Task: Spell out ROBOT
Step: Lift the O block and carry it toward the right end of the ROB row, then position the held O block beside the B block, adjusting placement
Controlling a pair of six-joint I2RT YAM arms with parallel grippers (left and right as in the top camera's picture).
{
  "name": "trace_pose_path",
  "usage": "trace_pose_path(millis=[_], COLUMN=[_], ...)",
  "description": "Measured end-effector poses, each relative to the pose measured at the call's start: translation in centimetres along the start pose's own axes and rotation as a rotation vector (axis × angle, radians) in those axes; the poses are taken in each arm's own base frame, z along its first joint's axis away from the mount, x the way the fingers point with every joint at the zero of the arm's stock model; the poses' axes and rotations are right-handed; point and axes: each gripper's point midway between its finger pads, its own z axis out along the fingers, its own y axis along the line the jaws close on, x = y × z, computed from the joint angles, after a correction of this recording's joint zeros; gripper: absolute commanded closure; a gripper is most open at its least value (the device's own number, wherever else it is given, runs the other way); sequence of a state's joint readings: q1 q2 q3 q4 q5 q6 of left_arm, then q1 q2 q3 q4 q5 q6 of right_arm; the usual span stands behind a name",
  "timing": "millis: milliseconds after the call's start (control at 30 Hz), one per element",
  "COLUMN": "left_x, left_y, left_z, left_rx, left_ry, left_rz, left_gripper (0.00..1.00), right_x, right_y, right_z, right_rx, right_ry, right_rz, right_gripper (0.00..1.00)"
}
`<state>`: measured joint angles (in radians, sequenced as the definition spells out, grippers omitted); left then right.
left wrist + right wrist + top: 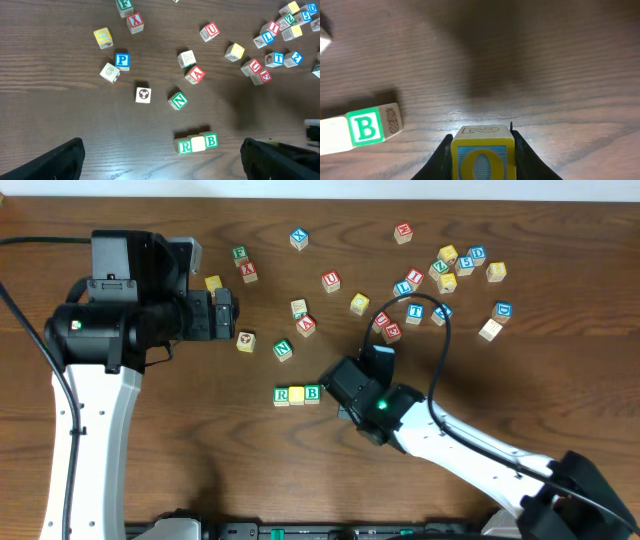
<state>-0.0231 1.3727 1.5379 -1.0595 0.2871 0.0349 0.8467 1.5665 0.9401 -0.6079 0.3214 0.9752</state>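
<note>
A row of three blocks lies on the table: a green R block, a pale yellow-faced block and a green B block. The row also shows in the left wrist view, with the R block and the B block. My right gripper is shut on a yellow O block just right of the B block. My left gripper is open and empty, high above the table at the left.
Several loose letter blocks are scattered across the back of the table, such as a green N, a red A and a blue P. A black cable loops above my right arm.
</note>
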Motion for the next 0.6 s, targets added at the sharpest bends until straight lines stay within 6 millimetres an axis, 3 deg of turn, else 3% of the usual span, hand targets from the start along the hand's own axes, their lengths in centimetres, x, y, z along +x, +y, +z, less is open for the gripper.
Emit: trace_pose_path(millis=[333, 600], left_x=[0.0, 0.0], left_y=[0.0, 0.0], left_z=[0.0, 0.0], left_rx=[0.000, 0.000], left_ry=[0.000, 0.000], left_rz=[0.000, 0.000], left_gripper=[0.02, 0.02], right_x=[3.1, 2.3], right_y=[1.0, 2.2], right_z=[4.6, 4.7], right_rx=[0.044, -0.007], right_ry=[0.061, 0.035], right_rz=[0.000, 0.009], right_gripper=[0.99, 0.99])
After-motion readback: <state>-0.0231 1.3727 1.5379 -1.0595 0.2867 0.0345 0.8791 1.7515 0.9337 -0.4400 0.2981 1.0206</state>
